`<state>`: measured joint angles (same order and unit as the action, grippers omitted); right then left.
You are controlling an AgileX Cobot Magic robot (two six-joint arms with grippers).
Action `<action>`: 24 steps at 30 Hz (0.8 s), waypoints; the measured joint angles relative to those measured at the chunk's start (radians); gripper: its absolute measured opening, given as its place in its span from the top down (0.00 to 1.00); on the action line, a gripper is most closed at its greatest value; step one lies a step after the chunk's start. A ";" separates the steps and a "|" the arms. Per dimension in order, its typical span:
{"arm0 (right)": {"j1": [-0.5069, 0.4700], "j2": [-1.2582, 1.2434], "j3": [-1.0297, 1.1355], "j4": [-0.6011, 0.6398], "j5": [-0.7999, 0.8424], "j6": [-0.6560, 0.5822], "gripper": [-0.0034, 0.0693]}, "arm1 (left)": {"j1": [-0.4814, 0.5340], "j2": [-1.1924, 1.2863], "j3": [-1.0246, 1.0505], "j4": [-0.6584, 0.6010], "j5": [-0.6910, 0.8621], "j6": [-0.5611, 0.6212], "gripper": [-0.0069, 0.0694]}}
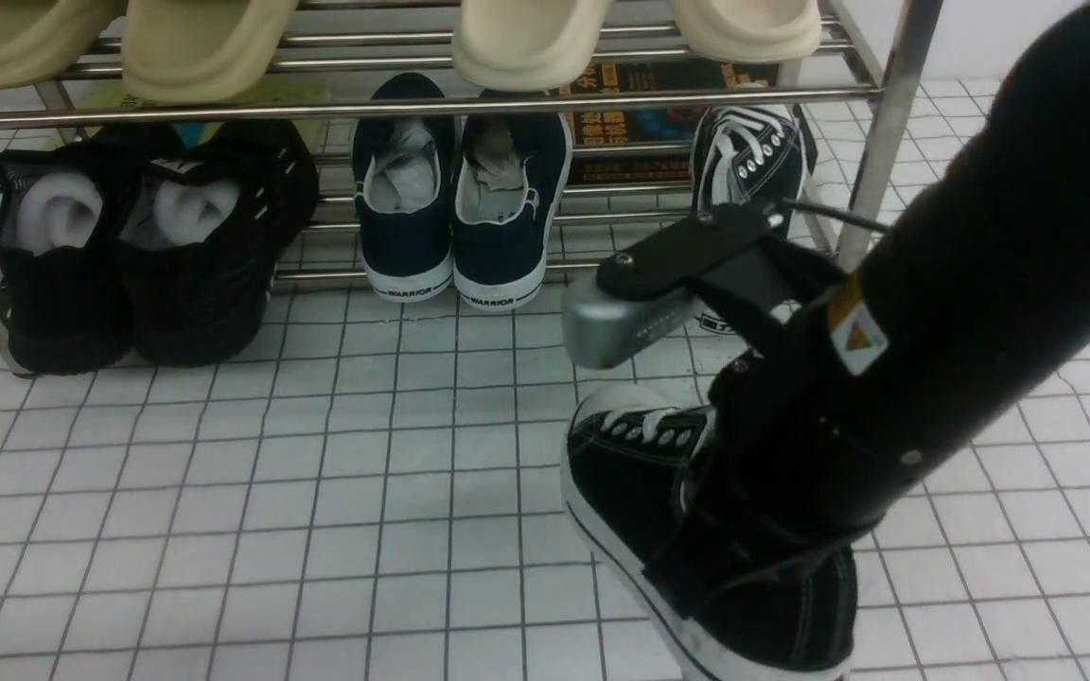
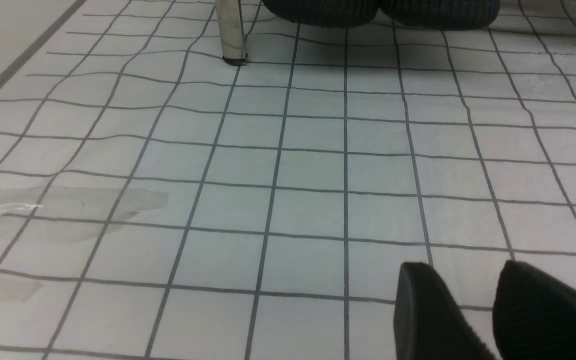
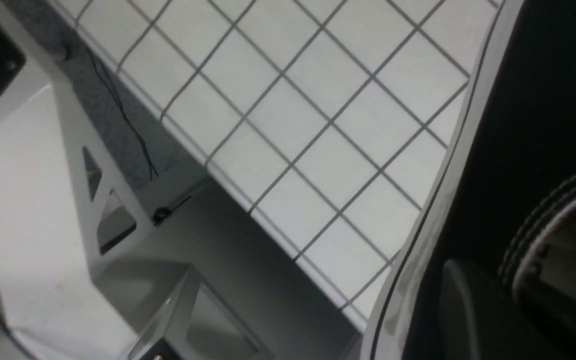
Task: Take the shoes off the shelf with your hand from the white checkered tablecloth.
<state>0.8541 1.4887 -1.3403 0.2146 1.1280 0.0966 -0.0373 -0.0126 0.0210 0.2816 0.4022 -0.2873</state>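
R gripper (image 1: 739, 515) clamps the collar of held sneaker (image 1: 640, 482), front-right above the tablecloth (image 1: 318, 492), clear of the shelf (image 1: 413, 102). Wide bare cloth to its left. Only the R wrist view shows the cloth's near edge (image 3: 228, 185), close by the sole. Only the L wrist view shows the L gripper (image 2: 473, 285): narrow gap at the tips, part open. Held sneaker's long axis runs diagonal, toe twd shelf, heel twd robot. Second sneaker (image 1: 748, 151) sits on bottom tier, far right.
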 joint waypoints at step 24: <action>-0.001 0.279 0.031 -0.380 -0.331 0.365 0.84 | 0.000 0.000 0.000 0.000 0.000 0.000 0.59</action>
<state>0.8530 1.7679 -1.3096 -0.1656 0.7974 0.4613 -0.0373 -0.0126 0.0210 0.2816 0.4022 -0.2873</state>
